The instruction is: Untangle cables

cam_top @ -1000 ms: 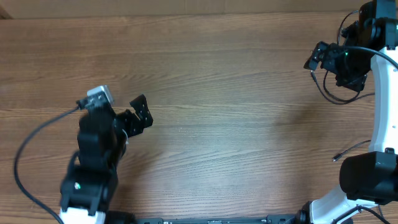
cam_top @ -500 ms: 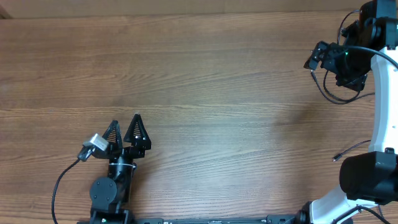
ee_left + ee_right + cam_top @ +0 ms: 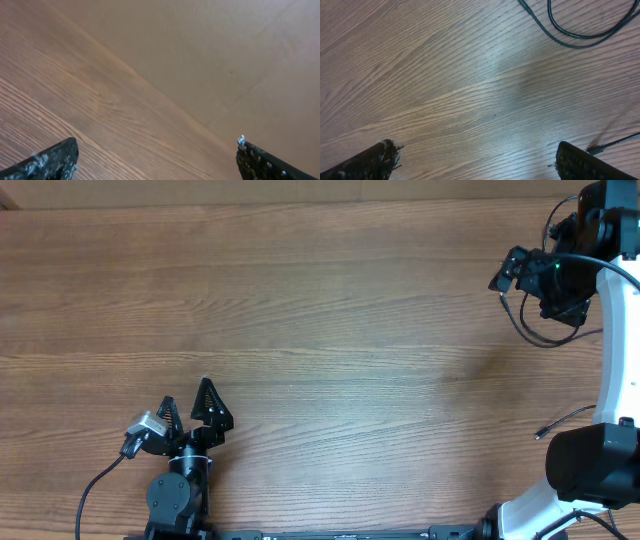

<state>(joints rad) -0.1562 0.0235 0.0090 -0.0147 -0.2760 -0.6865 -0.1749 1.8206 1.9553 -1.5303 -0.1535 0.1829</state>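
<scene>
2 thin black cables (image 3: 545, 340) lie at the far right of the bench (image 3: 320, 300), close to the right arm (image 3: 612, 360): a loop (image 3: 530, 332) curling just below the right gripper (image 3: 535, 280), and a 2nd cord (image 3: 568, 420) nearer the arm's base, ending in a small plug tip (image 3: 541, 436). From the right wrist, the loop sits at the top right and the cord's tip lies just beside 1 finger (image 3: 580, 162). The 2 lie apart on bare wood there, and whether they cross behind the arm cannot be told. Both sets of fingers stand wide apart and hold nothing, and the left gripper (image 3: 192, 412) sits well apart from the cables at the near left edge. The cables look light and limp, likely to sag and trail when lifted, and slim and smooth enough to slip through a loose pinch. Lying flat on the wood, they give the fingers little to bite on. The stiffer plug tip, or the crest of the loop where it runs clear of other strands, looks the surest hold. The bench around them is open, but the arm's own thicker wiring (image 3: 549, 228) hangs near the right gripper and could be caught or mistaken for a cable, and the arm itself covers part of both runs.
</scene>
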